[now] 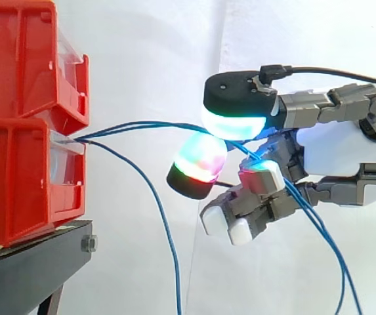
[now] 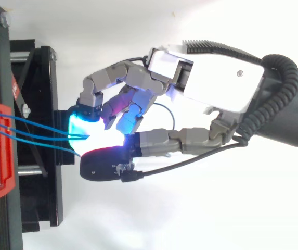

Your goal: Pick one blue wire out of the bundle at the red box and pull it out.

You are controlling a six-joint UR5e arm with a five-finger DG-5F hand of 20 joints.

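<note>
At 3 o'clock of the red box (image 1: 30,177), the hand (image 1: 345,147) pinches blue wires (image 1: 142,123) strung from the box's front between glowing pads (image 1: 233,125); a steady pull toward 3 o'clock looks due next. Whether it holds one strand or two is hidden; a loose wire (image 1: 163,223) droops toward 6 o'clock.
</note>
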